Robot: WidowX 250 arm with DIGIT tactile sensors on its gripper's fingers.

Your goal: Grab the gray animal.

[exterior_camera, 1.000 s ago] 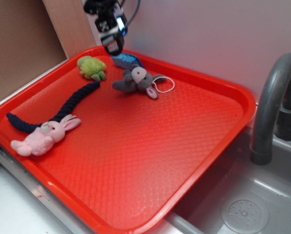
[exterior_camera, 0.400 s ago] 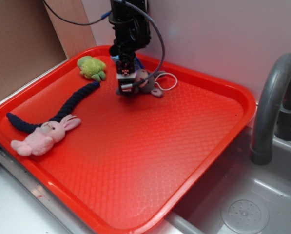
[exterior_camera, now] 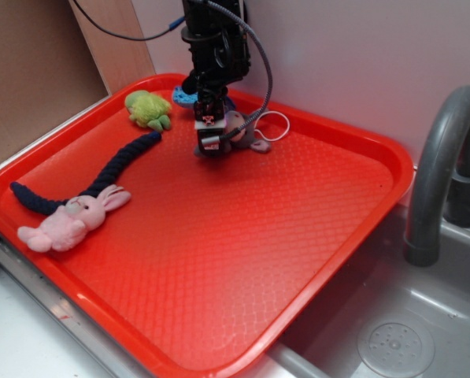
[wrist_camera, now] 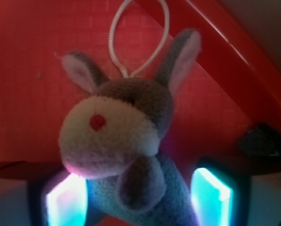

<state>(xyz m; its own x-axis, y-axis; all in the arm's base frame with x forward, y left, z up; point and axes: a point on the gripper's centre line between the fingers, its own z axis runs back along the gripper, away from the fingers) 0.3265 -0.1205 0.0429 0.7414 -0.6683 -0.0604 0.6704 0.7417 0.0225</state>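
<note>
Lowered since 1 second ago, the black hand (exterior_camera: pixel 209 148) straddles the small gray plush animal (wrist_camera: pixel 131 141), fingers apart, holding nothing; close squarely on its body.

gray animal (exterior_camera: pixel 242 132): the gripper (exterior_camera: pixel 210 146) covers its body in the exterior view, and the wrist view cuts off its bottom.
blue thing (exterior_camera: pixel 186 98): mostly hidden behind the arm, beside the gray animal; can't tell what it is.
faucet (exterior_camera: pixel 443 169): cut off at the right edge.
</note>
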